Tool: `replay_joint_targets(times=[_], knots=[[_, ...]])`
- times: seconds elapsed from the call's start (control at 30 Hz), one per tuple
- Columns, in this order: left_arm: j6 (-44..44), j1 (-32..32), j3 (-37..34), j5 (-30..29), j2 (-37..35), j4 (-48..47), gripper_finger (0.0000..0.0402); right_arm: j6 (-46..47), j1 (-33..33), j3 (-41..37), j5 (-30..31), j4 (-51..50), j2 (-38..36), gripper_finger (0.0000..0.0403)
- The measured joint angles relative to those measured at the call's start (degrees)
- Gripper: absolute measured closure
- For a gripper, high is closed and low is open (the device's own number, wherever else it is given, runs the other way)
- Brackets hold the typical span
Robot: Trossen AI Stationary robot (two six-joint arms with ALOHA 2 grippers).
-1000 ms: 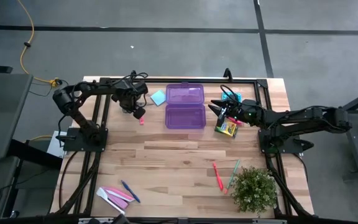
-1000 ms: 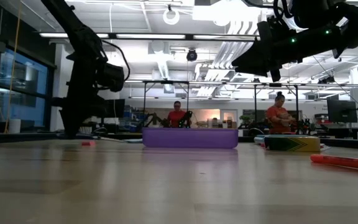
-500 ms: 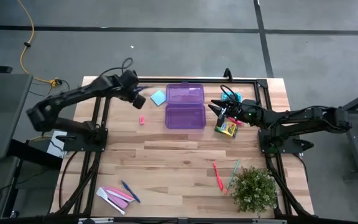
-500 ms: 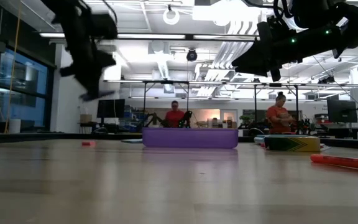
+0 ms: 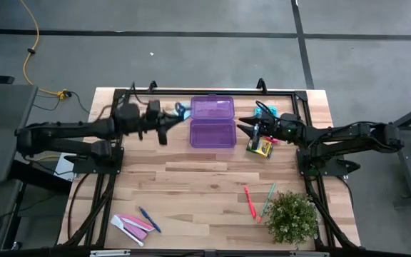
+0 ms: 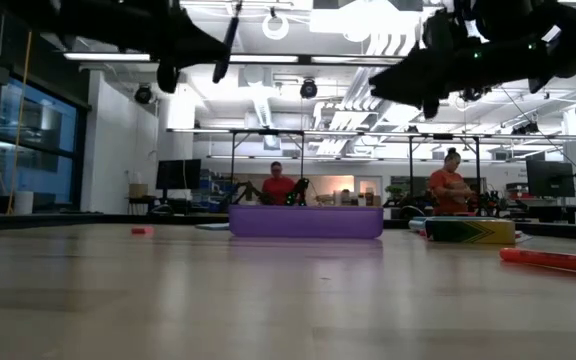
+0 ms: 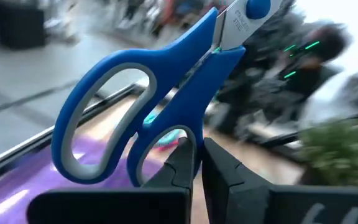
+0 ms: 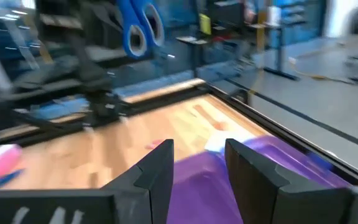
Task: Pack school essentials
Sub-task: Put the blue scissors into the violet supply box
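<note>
While the left gripper [image 7: 194, 163] is clamped tight on the lower handle loop of the scissors [image 7: 148, 106], the scissors are carried in the air just left of the purple box [image 5: 212, 123], blades pointing away from the wrist. In the high view the gripper [image 5: 164, 127] sits level w/ the box's near half, close beside its left wall but not yet over it.

The grip is judged thin: only one loop is pinched, so a swing or twist of the scissors is likely if the arm is moved fast. A slow, level carry over the open near half is advised, w/ the scissors laid along the box's long side, lowered till nearly touching the floor of it, and only then let go. A drop from height should be avoided, since a bounce out over the low wall could follow.

The right gripper [image 8: 197, 163] is held open and empty just right of the box, above the crayon box [image 5: 260, 147]; enough room should be kept btwn the two arms over the box. Nothing yet lies inside.

Further from the box, the red pen [image 5: 249, 200] and green pen [image 5: 268, 198] lie well in front-right by the plant [image 5: 291, 217]; a blue pen [image 5: 148, 219] lies far front-left.
</note>
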Motion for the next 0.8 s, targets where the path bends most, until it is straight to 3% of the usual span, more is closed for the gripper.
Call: replay_joint_targets(times=[0.13,0.27,0.43,0.8], knots=[[-2.21,-5.1,-7.72,0.16,4.27,18.61,0.0401,-1.16,0.83,0.0,-5.33,4.18,0.0,0.0265],[-1.86,-8.25,-10.32,0.14,9.5,29.4,0.0401,-1.88,2.96,0.0,-7.01,7.2,0.0,0.0265],[1.08,-10.27,-10.44,-0.27,13.42,34.32,0.0399,-1.89,4.95,0.0,-5.84,8.12,0.0,0.0265],[1.51,-10.33,-10.09,-1.73,13.39,33.77,0.04,-1.69,4.74,0.0,-5.41,8.48,0.0,0.0265]])
